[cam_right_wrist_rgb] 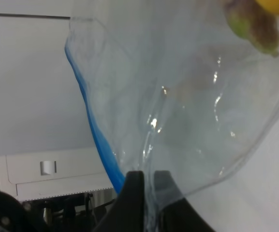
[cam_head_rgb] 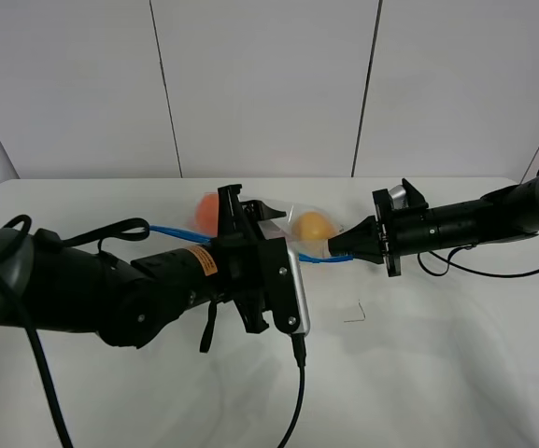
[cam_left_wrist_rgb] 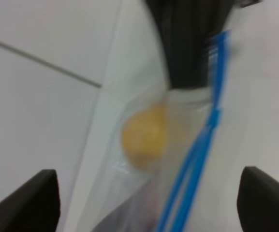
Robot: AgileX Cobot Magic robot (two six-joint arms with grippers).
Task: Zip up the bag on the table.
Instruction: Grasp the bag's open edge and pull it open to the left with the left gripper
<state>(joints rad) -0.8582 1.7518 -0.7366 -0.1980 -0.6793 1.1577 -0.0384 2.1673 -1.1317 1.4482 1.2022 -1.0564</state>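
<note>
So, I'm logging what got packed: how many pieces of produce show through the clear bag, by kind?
Inside the bag:
orange: 1
lemon: 1
eggplant (only its stem end shows clearly): 1
Total: 3

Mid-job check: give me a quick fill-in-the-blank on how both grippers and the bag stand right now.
1. The right gripper is ____ on the clear plastic of the bag.
2. The left gripper is ____, its fingers spread to either side of the zipper strip.
3. The zipper strip is ____ in colour.
4. Of the lemon and the orange, the one nearer the right gripper is the ____.
Missing words: shut; open; blue; lemon.
</note>
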